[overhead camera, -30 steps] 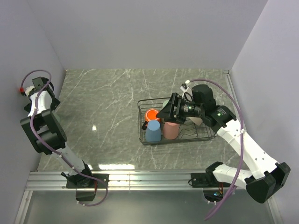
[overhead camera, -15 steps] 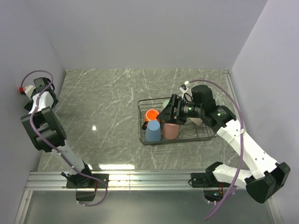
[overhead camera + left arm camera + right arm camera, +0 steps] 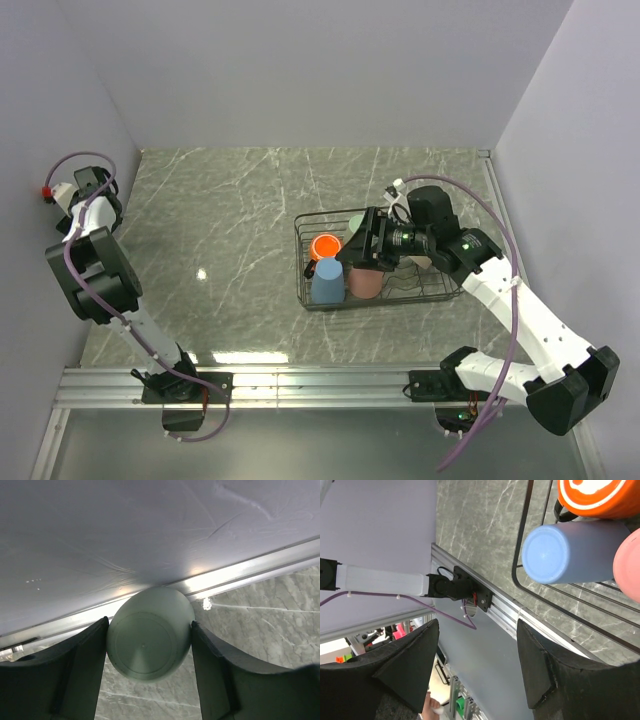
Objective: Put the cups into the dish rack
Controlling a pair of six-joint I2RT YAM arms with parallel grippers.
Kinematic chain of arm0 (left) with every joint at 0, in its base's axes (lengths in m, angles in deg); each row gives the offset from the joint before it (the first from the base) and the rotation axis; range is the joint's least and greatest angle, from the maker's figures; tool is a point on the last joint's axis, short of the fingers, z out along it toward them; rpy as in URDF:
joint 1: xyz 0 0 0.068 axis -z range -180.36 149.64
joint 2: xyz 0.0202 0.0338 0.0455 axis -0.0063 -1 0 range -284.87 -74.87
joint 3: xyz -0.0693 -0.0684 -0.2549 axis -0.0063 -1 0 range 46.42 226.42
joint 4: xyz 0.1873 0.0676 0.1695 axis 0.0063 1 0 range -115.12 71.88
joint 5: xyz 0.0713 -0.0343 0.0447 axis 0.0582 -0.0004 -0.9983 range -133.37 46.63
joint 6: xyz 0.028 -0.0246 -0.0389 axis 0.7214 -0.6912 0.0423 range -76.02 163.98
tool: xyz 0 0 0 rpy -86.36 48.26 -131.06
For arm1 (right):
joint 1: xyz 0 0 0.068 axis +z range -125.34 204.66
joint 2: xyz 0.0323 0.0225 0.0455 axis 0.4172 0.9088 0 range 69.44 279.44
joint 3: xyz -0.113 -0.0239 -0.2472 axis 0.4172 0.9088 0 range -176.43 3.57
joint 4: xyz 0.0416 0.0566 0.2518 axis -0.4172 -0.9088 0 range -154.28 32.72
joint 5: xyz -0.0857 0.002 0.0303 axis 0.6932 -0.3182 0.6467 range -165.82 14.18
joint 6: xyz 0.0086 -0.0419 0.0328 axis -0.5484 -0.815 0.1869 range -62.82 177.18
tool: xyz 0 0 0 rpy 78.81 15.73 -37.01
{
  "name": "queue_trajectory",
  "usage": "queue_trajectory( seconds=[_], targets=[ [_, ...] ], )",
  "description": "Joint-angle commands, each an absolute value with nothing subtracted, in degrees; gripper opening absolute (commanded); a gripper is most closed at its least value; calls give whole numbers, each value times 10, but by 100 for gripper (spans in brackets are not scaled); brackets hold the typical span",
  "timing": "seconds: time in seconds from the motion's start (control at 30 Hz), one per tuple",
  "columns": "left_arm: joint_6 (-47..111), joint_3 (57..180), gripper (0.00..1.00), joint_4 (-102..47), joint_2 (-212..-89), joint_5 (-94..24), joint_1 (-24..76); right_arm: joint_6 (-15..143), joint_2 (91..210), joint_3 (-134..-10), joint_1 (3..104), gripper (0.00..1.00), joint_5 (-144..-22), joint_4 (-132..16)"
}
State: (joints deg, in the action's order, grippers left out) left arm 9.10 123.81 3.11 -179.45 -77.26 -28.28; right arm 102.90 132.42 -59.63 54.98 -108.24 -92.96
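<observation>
The left gripper (image 3: 149,645) clamped the pale green round tumbler (image 3: 150,627) at the left edge of the bench (image 3: 230,230), well apart from the dark wire dish rack (image 3: 298,260). The right gripper (image 3: 477,645) stood wide, empty. A level carry was advisable.

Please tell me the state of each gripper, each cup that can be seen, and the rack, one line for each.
left gripper: shut on the pale green cup.
pale green cup: held between the fingers, base toward the wrist camera.
right gripper: open and empty, over the dish rack.
dish rack: on the table, holding cups.
blue cup: in the rack, upside down.
salmon-pink cup: in the rack, beside the blue cup.
orange mug: in the rack.
</observation>
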Motion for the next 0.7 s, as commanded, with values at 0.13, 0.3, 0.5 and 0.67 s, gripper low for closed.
queue_trajectory(
  seconds=[0.13,0.3,0.5,0.67],
  targets=[
    [86,1237,0,49,-1747,-665,-273,986,1322,-644,539,70,-1059,-957],
    [85,1287,0,95,-1712,-619,-191,941,1332,-719,503,70,-1047,-997],
    [73,1412,0,164,-1710,-581,-47,899,1324,-813,450,70,-1003,-1070],
    [109,1543,0,177,-1729,-486,60,872,1299,-861,438,70,-933,-1132]
  ],
)
